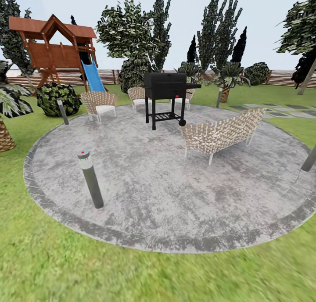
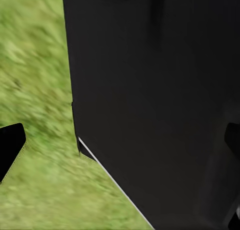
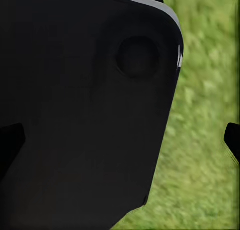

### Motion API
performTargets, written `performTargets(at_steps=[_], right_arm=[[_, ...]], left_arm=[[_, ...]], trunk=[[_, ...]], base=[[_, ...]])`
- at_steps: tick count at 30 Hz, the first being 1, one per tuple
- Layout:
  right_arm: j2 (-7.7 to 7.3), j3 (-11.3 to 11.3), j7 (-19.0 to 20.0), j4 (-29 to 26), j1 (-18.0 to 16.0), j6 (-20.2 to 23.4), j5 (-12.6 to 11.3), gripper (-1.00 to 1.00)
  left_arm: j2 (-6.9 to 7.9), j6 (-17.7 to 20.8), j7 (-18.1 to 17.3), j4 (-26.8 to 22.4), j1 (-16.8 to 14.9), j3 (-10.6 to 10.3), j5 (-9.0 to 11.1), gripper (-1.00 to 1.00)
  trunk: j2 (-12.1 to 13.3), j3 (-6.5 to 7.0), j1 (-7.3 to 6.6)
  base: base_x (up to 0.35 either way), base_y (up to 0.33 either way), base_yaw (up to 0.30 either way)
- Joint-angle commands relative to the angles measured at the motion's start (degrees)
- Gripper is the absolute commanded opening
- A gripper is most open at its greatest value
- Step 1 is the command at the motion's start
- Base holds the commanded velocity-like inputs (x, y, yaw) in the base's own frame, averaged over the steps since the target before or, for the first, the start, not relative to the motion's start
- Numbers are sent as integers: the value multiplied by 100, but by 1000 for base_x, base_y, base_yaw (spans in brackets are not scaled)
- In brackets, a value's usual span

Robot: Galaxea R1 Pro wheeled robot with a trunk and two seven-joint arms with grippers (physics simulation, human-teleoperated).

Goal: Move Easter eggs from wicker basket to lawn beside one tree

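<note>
The left hand [image 2: 120,142] hangs over blurred grass, its dark fingertips [image 2: 11,146] set wide apart at the frame edges with nothing between them but a black robot panel [image 2: 155,89]. The right hand [image 3: 122,140] is spread just as wide, empty, fingertips [image 3: 233,139] parted, another black body part [image 3: 85,99] in front and the lawn [image 3: 205,155] beyond. From the head, green lawn [image 1: 131,275] runs up to a round grey paved patio [image 1: 166,192]. On it stand a black grill [image 1: 166,95], a wicker sofa [image 1: 221,133] and wicker chairs [image 1: 99,103], with a bollard lamp [image 1: 90,177] close by. Behind: a wooden playhouse [image 1: 55,47] with blue slide [image 1: 93,76], a slat fence [image 1: 281,77], and a pale-trunked tree [image 1: 305,43] at far right. Eggs and basket: can't see them here.
</note>
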Motion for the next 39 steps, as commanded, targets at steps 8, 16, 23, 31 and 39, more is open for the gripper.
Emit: performTargets(at_steps=[8,16,23,31,39], right_arm=[[0,9,0,4,-3,-15,32,100],[0,-1,0,4,-4,-15,18,100],[0,7,0,4,-5,-15,14,100],[0,8,0,4,-3,-15,22,100],[0,15,0,4,-3,-15,23,100]], left_arm=[[2,0,5,-4,0,5,3,100],[4,-1,5,-4,0,4,3,100],[10,-3,6,-4,0,4,3,100],[4,0,7,-4,0,4,3,100],[8,-3,6,-4,0,6,3,100]], trunk=[[-2,-5,3],[-2,-5,3],[-2,-5,3],[-2,-5,3],[-2,-5,3]], base=[[325,0,0],[325,0,0],[325,0,0],[325,0,0],[325,0,90]])
